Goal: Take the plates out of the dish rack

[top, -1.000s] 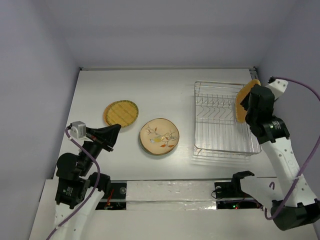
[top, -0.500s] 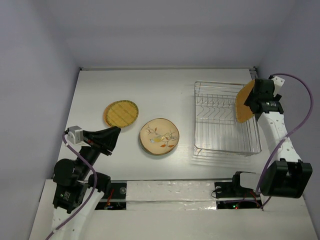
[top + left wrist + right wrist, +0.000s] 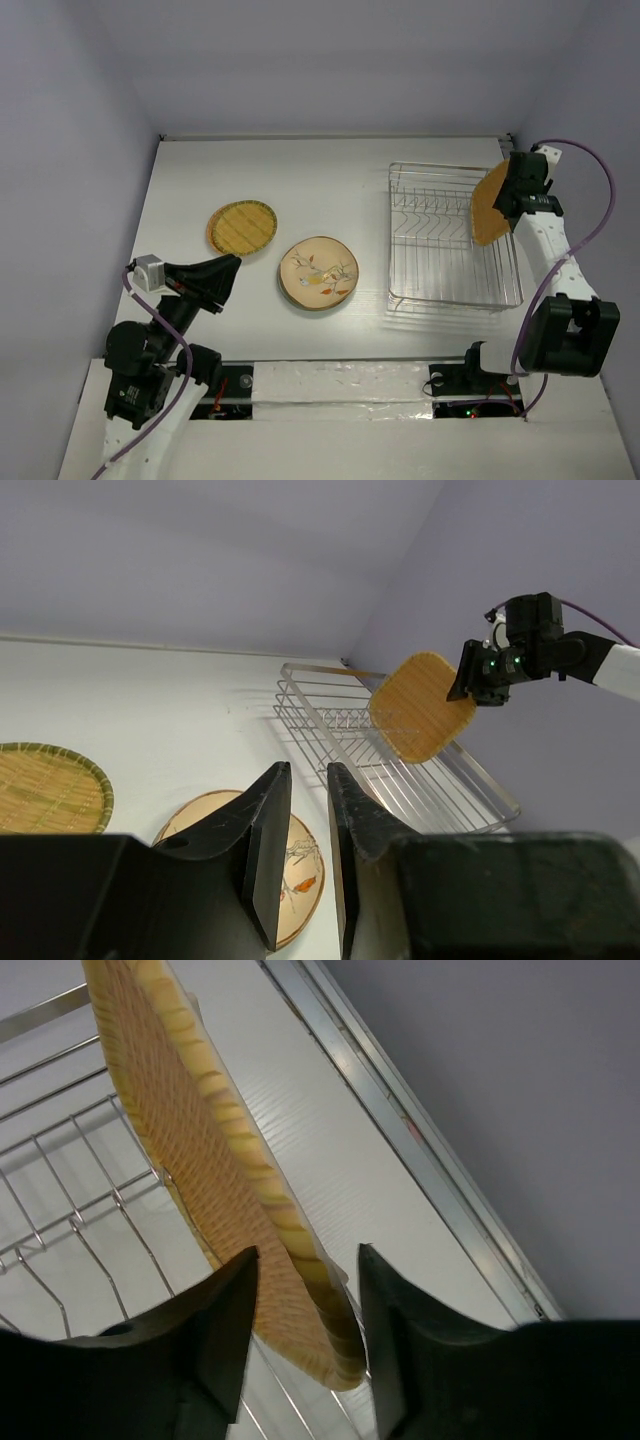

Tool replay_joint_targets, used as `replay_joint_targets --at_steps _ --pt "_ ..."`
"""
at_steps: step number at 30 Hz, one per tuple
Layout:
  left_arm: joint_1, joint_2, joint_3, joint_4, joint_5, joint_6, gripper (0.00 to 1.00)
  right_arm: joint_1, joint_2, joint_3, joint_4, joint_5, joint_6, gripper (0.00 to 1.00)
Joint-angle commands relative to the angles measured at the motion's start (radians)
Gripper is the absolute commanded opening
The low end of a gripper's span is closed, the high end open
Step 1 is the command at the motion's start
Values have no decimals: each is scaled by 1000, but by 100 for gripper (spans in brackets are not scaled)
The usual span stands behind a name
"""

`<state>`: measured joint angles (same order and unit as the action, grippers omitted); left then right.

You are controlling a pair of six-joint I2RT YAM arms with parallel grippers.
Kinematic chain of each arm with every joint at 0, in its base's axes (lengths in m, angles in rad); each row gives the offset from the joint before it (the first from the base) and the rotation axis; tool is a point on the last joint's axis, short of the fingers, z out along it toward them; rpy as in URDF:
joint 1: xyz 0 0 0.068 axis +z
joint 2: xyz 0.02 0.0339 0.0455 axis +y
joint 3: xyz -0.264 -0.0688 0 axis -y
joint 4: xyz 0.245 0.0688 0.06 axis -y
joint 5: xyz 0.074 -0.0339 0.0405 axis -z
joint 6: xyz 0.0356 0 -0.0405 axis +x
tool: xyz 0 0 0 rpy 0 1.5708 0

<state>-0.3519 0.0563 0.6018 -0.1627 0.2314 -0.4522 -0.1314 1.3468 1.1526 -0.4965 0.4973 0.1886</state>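
The rounded-square orange woven plate [image 3: 488,205] stands on edge at the right end of the silver wire dish rack [image 3: 440,285]. My right gripper [image 3: 508,192] is at its upper right edge. In the right wrist view the gripper [image 3: 305,1250] is open and straddles the plate's rim [image 3: 190,1130], with a gap at the right finger. The round orange woven plate [image 3: 241,226] and the cream floral plate [image 3: 318,271] lie flat on the table. My left gripper [image 3: 230,268] hovers near the cream plate, jaws nearly together and empty [image 3: 308,770]. The green plates are out of view.
The rack's other slots hold no plates. Purple walls close in the white table on the left, back and right. A metal strip runs along the table's right edge [image 3: 420,1150], beside the rack. The left wrist view shows the rack [image 3: 440,790] and the square plate [image 3: 420,720].
My right arm has shifted its pose at the rack's right side, with the gripper staying at the square plate's edge. The plate has barely moved. My left arm has drawn back slightly.
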Motion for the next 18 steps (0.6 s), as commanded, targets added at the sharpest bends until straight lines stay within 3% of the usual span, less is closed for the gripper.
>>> replay_joint_targets --at_steps 1,13,18 --pt "-7 -21 13 34 -4 3 19 -5 8 44 59 -2 -37 45" --pt "-7 -15 12 35 -6 1 19 -5 -11 94 20 -22 -136 0" --pt "-7 -15 12 37 -7 1 19 -5 -50 137 10 -32 -176 0"
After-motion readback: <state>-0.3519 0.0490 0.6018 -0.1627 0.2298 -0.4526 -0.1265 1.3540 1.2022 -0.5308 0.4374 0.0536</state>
